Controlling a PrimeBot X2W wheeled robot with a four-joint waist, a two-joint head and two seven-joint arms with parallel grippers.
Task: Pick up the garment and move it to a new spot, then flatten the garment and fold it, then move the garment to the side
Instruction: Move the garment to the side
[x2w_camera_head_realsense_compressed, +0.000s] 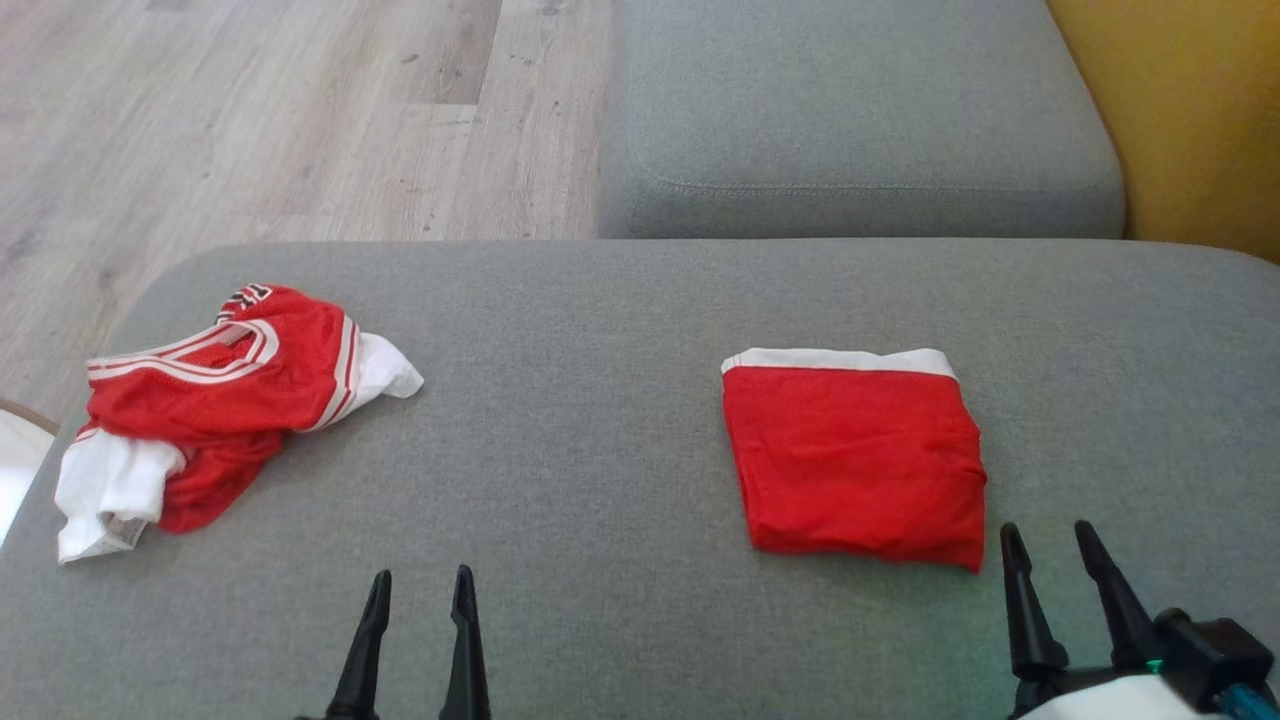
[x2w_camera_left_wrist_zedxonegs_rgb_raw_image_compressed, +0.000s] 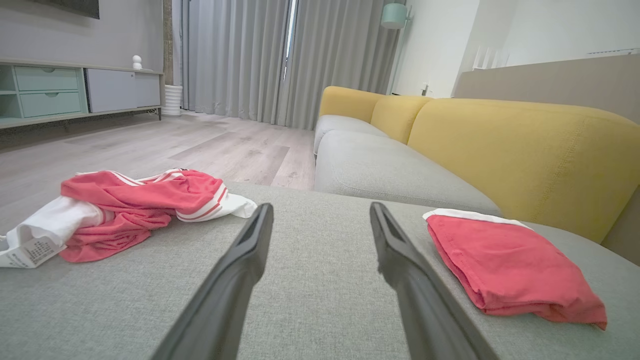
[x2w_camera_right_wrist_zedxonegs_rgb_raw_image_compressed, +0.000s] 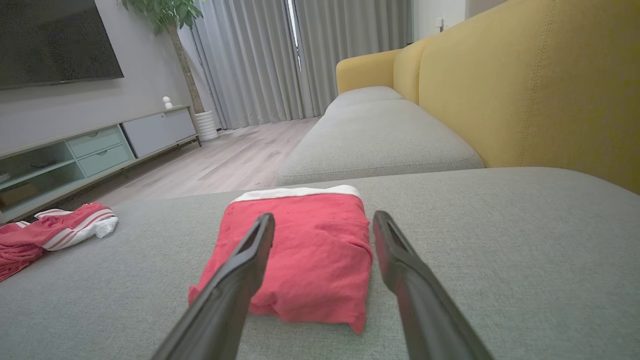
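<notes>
Two red garments lie on the grey sofa seat (x2w_camera_head_realsense_compressed: 600, 420). A crumpled red and white striped garment (x2w_camera_head_realsense_compressed: 215, 400) (x2w_camera_left_wrist_zedxonegs_rgb_raw_image_compressed: 130, 210) (x2w_camera_right_wrist_zedxonegs_rgb_raw_image_compressed: 47, 232) sits at the left. A folded red garment with a white band (x2w_camera_head_realsense_compressed: 855, 455) (x2w_camera_left_wrist_zedxonegs_rgb_raw_image_compressed: 505, 262) (x2w_camera_right_wrist_zedxonegs_rgb_raw_image_compressed: 300, 250) lies flat at the right. My left gripper (x2w_camera_head_realsense_compressed: 420, 590) (x2w_camera_left_wrist_zedxonegs_rgb_raw_image_compressed: 320, 212) hovers open over bare cushion between them, holding nothing. My right gripper (x2w_camera_head_realsense_compressed: 1050, 545) (x2w_camera_right_wrist_zedxonegs_rgb_raw_image_compressed: 325, 220) stands open just off the folded garment's near right corner, empty.
A second grey seat cushion (x2w_camera_head_realsense_compressed: 850, 120) lies beyond, with the yellow sofa back (x2w_camera_head_realsense_compressed: 1190, 110) at the right. Wooden floor (x2w_camera_head_realsense_compressed: 280, 110) stretches off the far left. A cabinet (x2w_camera_left_wrist_zedxonegs_rgb_raw_image_compressed: 75, 90) and curtains (x2w_camera_left_wrist_zedxonegs_rgb_raw_image_compressed: 280, 55) stand across the room.
</notes>
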